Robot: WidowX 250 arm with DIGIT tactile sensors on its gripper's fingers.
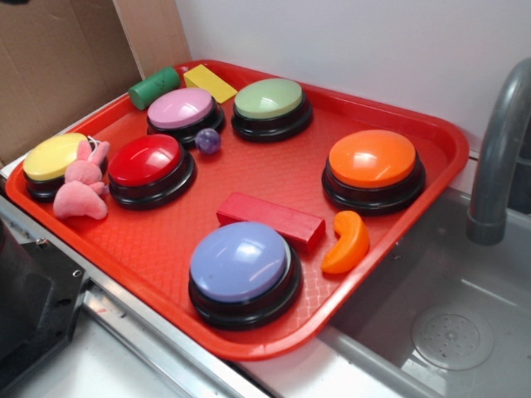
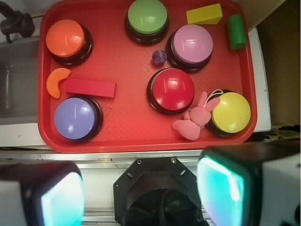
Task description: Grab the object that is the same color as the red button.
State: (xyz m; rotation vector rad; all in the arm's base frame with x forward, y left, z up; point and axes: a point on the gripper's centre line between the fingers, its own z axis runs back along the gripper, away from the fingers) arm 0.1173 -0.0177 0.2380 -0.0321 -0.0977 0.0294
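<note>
Tool (image 2: 141,188) seen only in wrist view: two pale pads at the bottom edge, set wide apart, nothing between them; it hangs high, off the near rim of the red tray (image 2: 122,136), over the metal ledge, not over any object. In the exterior view the tool is not visible. Judged: this is a survey pose ahead of the reach, approach not yet begun. Nearest the tool along the tray's near rim: lavender-blue button (image 2: 75,117) at the left corner, pink plush rabbit (image 2: 195,120) leaning against the yellow button (image 2: 231,112) at the right corner. The red button (image 2: 172,89) sits just in from the rabbit, mid-tray; it is the colour reference. The red block (image 2: 90,87) lies flat on the tray floor towards the tray's left edge, between the lavender-blue button and the orange button (image 2: 66,38), touching neither as far as can be told. Its long axis runs roughly parallel to the near rim, slightly skewed; one end points at the orange crescent (image 2: 56,81), just beside it, the other at the red button. Judged: pads should close across the short width, so the crescent end needs care. Farther off: purple ball (image 2: 159,57), pink button (image 2: 191,44), green button (image 2: 147,16); at the far right corner a yellow block (image 2: 204,14) and green cylinder (image 2: 236,32).
</note>
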